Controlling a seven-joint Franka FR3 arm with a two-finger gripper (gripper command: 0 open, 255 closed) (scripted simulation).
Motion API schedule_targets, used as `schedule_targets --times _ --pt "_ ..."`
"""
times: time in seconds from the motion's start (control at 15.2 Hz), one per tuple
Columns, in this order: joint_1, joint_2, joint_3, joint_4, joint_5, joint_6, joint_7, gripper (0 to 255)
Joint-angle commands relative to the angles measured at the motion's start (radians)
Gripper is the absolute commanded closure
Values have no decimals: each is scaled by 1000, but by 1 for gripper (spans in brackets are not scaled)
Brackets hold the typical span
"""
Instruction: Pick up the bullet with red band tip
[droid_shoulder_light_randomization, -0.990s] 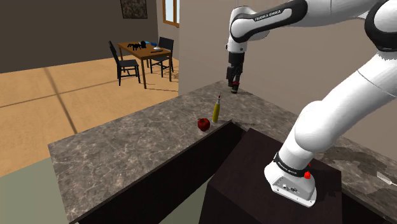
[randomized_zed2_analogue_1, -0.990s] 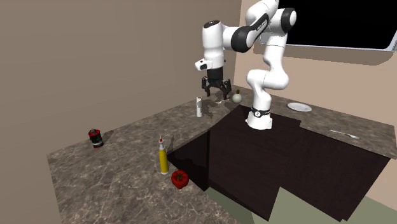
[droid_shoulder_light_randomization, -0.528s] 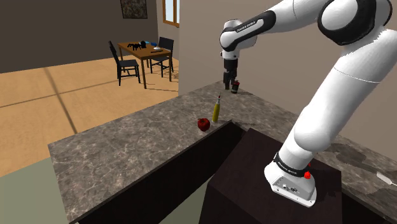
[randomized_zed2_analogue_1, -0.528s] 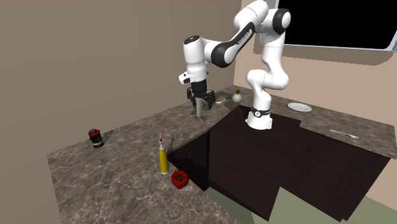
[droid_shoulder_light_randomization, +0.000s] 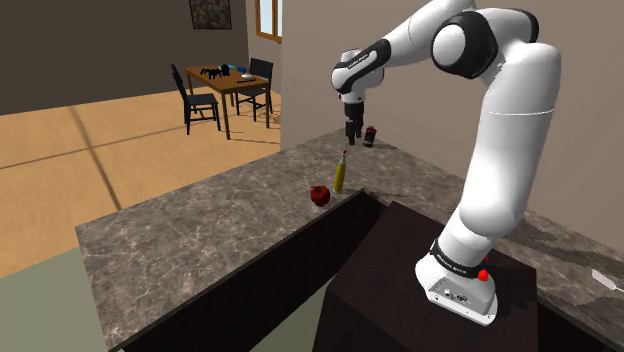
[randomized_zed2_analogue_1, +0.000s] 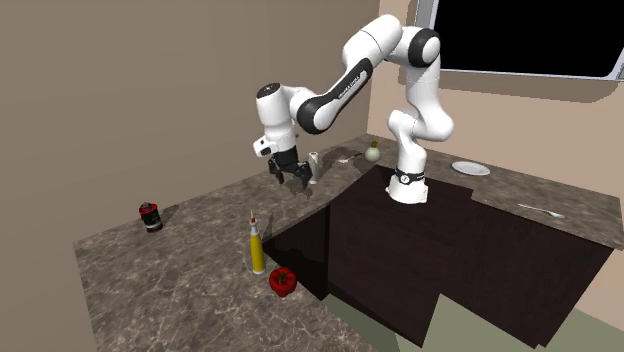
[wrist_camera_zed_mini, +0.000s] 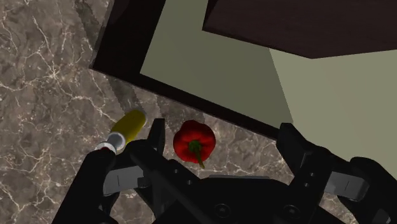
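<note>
The pincer hangs released above the marbled stone counter, pointing down, with nothing between its 2 black fingers. In the wrist view they stand wide apart.

The bullet is below the pincer, standing on the counter near its inner edge. It is a slim yellow body that narrows to a thin tip. Its long axis is upright, base on the stone and tip pointing straight up. In the shoulder view the tip sits just beneath the fingertips. The second exterior view shows the pincer higher and farther back along the counter, clear of the bullet. From the wrist camera the bullet appears outside the gap, beside 1 finger. A pale collar and a red ring mark its narrow end, which points up toward the hand.

A red bell pepper lies just beside the bullet's base. Through the wrist camera the pepper shows between the 2 fingers, far under them and untouched. A dark can with a red band stands well apart from the pincer, and a white bottle stands near it, just behind the hand.
</note>
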Motion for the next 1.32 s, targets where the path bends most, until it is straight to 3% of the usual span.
schedule_targets --times 0.0,0.53,0.86,1.25 --pt "-23 91 3 80 19 -2 -44 0" --pt "-133 445 37 458 63 -66 -168 0" --pt "-215 710 62 818 73 -173 -218 0" --pt "-224 767 70 847 78 -147 -215 0"
